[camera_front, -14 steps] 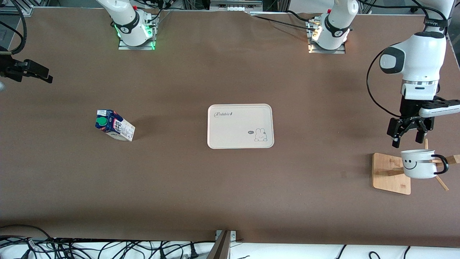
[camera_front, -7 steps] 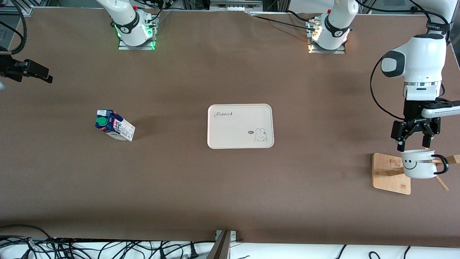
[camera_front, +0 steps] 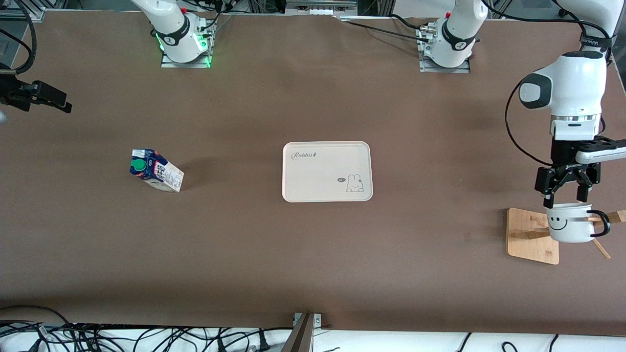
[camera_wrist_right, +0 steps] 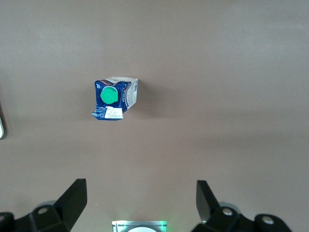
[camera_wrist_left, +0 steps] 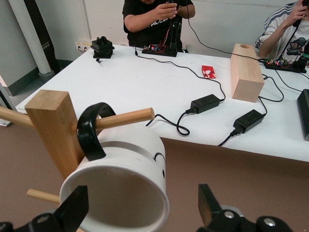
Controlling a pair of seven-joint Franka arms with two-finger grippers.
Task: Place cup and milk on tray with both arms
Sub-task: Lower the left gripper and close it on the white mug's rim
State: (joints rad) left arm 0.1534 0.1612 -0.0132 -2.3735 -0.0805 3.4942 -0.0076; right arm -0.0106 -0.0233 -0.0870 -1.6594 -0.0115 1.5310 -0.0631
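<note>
The left end effector (camera_front: 567, 195) is held just above the cup (camera_front: 570, 223), fingers spread either side of the rim. The cup is hung by its handle on a wooden stand (camera_front: 532, 235). The right end effector (camera_wrist_right: 140, 205) is held spread, high above the milk (camera_front: 155, 170). The tray (camera_front: 326, 171) is seen mid-bench, between both end effectors.

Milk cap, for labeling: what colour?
Green; the milk cap shows best in the right wrist view.
</note>
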